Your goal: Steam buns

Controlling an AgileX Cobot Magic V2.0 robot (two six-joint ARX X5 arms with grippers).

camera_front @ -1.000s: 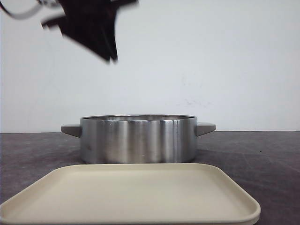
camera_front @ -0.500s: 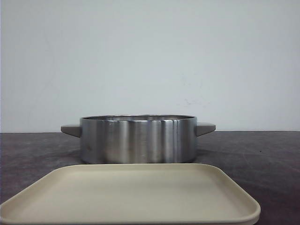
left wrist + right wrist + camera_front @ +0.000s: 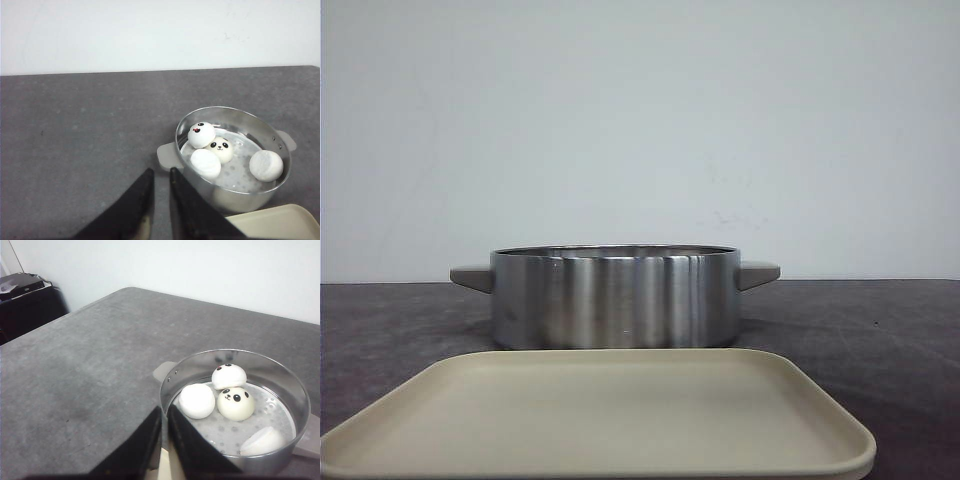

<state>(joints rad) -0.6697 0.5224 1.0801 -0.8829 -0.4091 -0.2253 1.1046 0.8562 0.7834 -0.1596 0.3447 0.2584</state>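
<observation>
Four buns [image 3: 219, 150] inside steel pot [image 3: 614, 296] on perforated floor — three clustered at pot's left side, touching; fourth apart at right wall. Cream tray [image 3: 600, 420] just near of pot, bare.

Handling, as judgement: buns look soft, light, easy to dent; smooth dome may slip. Best hold across widest part, low on sides, gentle squeeze.

Left end effector [image 3: 161, 176] above worktop [image 3: 80, 130], left of pot, fingers nearly together, holding nothing. Right end effector [image 3: 165, 412] likewise almost closed, empty, well above worktop. Neither touches buns.
</observation>
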